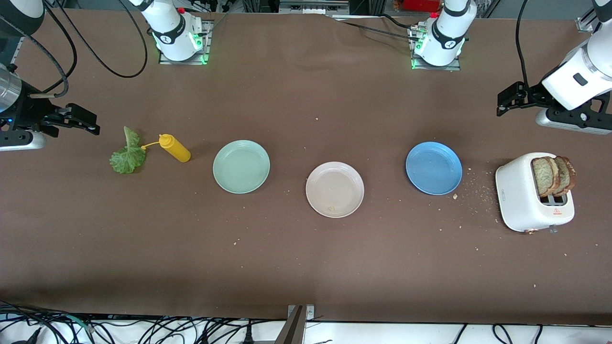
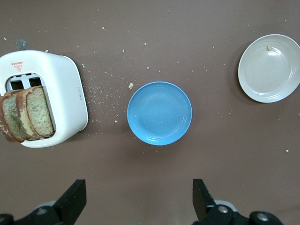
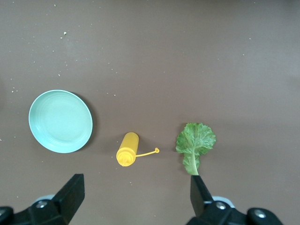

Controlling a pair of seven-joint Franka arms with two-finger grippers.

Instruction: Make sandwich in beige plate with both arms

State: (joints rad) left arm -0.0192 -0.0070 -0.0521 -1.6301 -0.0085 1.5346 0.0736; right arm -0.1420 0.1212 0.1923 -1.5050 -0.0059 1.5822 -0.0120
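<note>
Left gripper (image 1: 502,101) hangs spread over bare table, near the toaster (image 1: 521,198) holding what look like 2 toast slices (image 1: 553,175); right gripper (image 1: 91,125) hangs spread beside the lettuce leaf (image 1: 127,157); beige plate (image 1: 334,189) sits between both, well apart from each, bare except for a crumb.
</note>
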